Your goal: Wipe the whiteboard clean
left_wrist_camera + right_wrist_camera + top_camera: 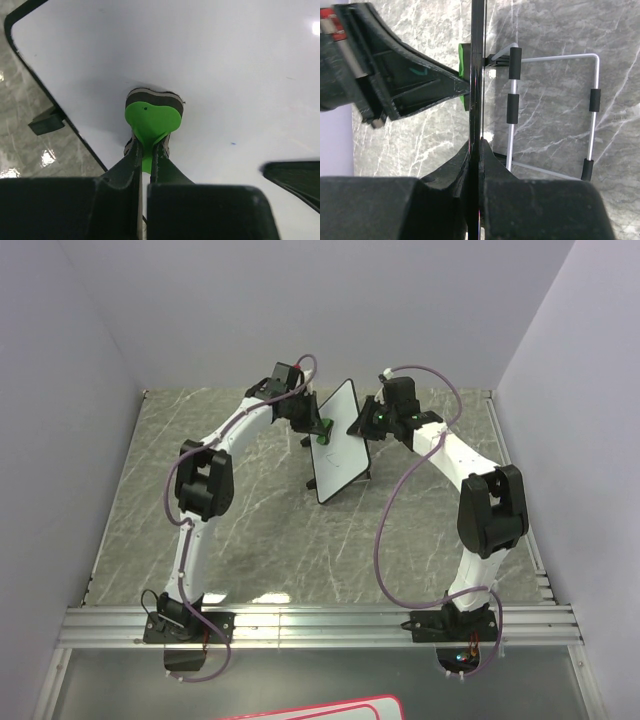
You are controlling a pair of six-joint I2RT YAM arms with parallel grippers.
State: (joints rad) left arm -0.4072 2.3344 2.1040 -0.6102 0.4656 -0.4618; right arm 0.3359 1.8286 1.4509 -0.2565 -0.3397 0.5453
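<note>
Your left pincer (145, 150) clamps the green eraser (152, 117) flat against the whiteboard (225, 60) just ahead of its tips, your right pincer (475, 150) grips the board's edge, and wiping looks nearly done, with only a blue speck (233, 144) beside the eraser and a faint pen mark lower down left to clear.

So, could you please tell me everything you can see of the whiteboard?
The whiteboard is a small white rectangle with rounded corners and a thin black rim, glossy, almost clean except a tiny blue speck and a faint pen mark lower down. It is steeply tilted, nearly upright. The right gripper pinches its edge; the left gripper presses a green eraser against its face.
</note>
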